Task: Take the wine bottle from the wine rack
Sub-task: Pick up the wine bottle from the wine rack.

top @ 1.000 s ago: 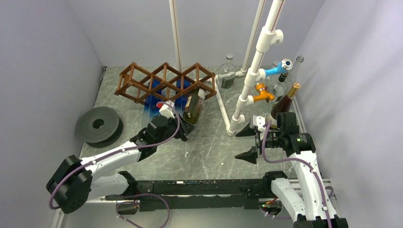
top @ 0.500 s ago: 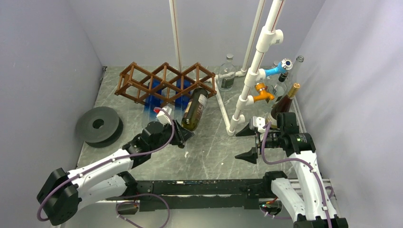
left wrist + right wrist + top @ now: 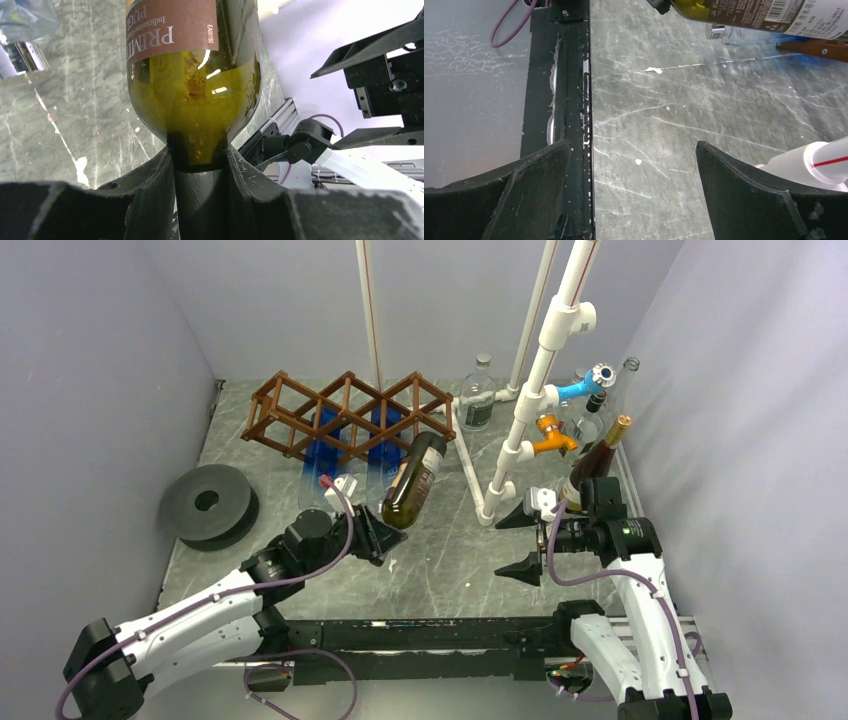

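Observation:
A dark green wine bottle [image 3: 410, 480] with a brown label hangs tilted over the table, neck toward me and base toward the right end of the brown wooden wine rack [image 3: 345, 412]. My left gripper [image 3: 374, 532] is shut on its neck. In the left wrist view the fingers [image 3: 150, 185] squeeze the foil-covered neck just below the bottle [image 3: 195, 90] shoulder, with the left gripper [image 3: 200, 165] midway on it. The bottle's base sits close to the rack's front right cell; whether they touch I cannot tell. My right gripper [image 3: 520, 541] hovers open at the right, nothing between the wide-spread jaws of the right gripper [image 3: 631, 150].
A clear bluish bottle [image 3: 318, 462] lies in the rack. A dark grey disc [image 3: 205, 502] sits at left. A white pipe frame [image 3: 540, 390] with blue and orange valves stands at right, with several bottles [image 3: 598, 452] behind it and a clear bottle [image 3: 478, 392] at the back.
My left arm has drawn back toward the near edge, pulling the wine bottle out of the rack's right cell and lifting it. The right arm has not moved.

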Robot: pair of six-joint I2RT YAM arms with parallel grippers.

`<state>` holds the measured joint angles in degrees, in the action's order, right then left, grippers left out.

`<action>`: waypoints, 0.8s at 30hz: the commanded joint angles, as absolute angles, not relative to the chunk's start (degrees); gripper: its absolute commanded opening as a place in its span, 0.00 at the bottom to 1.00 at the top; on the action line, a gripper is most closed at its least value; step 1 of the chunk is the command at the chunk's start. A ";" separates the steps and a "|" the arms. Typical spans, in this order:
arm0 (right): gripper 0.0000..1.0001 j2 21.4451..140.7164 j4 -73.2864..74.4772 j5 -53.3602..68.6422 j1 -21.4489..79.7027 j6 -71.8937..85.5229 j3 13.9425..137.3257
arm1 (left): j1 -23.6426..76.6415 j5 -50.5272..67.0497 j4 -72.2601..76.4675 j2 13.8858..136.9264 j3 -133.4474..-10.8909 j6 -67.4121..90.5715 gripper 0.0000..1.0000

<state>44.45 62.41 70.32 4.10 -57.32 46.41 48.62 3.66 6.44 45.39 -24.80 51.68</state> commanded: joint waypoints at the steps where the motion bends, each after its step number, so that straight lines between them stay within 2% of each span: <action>1: 0.99 44.71 63.48 71.14 3.55 -60.94 46.41 | 49.49 4.33 11.68 40.61 -25.09 49.83 0.00; 24: 0.99 45.89 66.31 72.09 2.04 -66.92 45.40 | 50.41 10.45 0.09 32.11 -24.45 49.37 0.00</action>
<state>45.84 65.21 70.57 2.28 -63.53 45.54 50.13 8.14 -7.07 34.83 -22.72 51.29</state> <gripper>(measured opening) 0.990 0.394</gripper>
